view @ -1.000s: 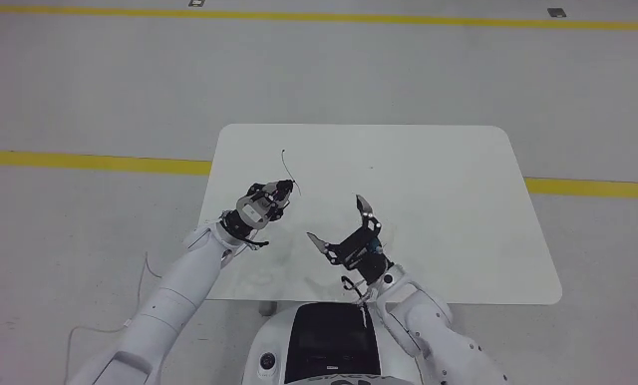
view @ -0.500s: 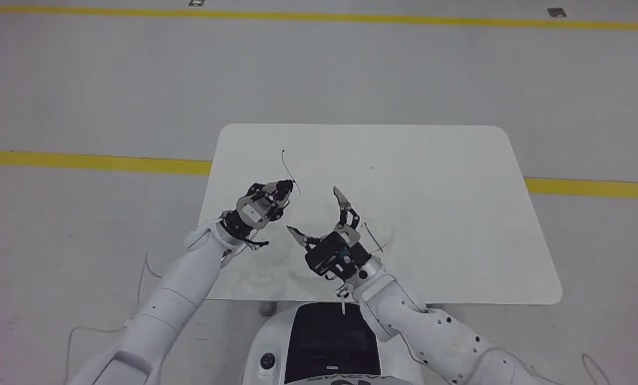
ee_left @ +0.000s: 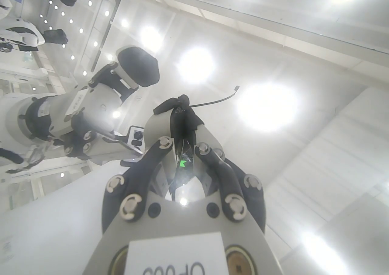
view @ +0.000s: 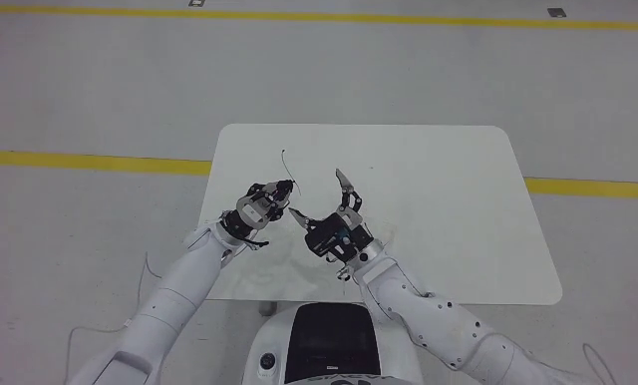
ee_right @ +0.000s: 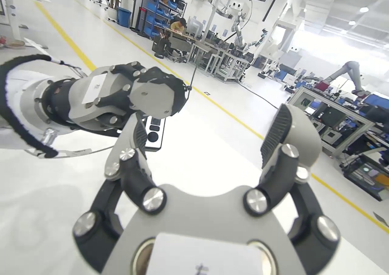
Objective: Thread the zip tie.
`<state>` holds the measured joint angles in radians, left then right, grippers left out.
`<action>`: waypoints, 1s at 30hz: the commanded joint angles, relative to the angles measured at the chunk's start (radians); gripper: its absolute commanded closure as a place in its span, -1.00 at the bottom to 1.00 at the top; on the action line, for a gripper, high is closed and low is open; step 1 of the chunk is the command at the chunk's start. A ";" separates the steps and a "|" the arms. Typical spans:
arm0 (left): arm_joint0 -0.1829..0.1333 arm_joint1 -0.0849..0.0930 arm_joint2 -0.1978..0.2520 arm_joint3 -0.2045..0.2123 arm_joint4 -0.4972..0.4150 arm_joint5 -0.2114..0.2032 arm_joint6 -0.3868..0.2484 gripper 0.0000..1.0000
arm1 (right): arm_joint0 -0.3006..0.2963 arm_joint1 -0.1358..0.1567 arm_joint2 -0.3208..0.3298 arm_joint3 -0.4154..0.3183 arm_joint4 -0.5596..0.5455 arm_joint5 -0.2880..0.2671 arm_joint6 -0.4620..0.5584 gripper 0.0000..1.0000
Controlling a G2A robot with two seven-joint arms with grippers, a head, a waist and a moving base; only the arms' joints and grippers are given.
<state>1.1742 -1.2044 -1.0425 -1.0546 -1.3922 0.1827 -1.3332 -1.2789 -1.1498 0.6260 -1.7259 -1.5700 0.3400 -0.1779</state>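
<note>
Right gripper (view: 317, 195): grey, two-fingered, jaws spread wide and empty, above the white rounded table (view: 449, 205), just beside the left gripper (view: 282, 192). Left gripper: clamped on a thin black plastic zip tie (view: 289, 166), whose free end curves out beyond its fingertips. Step judged pre-grasp: next, the right fingers must straddle that free strand and close without deflecting it.

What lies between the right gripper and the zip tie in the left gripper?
Nothing. In the top view, bare table shows between the right gripper and the zip tie held by the left gripper.
</note>
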 commanded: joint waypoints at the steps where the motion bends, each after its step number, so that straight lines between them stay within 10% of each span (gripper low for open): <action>1: 0.000 0.000 0.000 0.000 0.000 0.000 0.000 1.00 | 0.017 -0.006 -0.007 0.009 0.000 0.000 0.000 -1.00; 30: 0.000 0.000 0.000 0.000 0.000 0.000 0.000 1.00 | -0.052 -0.016 0.051 0.002 0.000 -0.048 -0.070 -1.00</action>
<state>1.1742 -1.2044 -1.0425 -1.0546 -1.3922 0.1827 -1.3332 -1.3315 -1.1642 0.6759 -1.7268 -1.5700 0.2938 -0.2476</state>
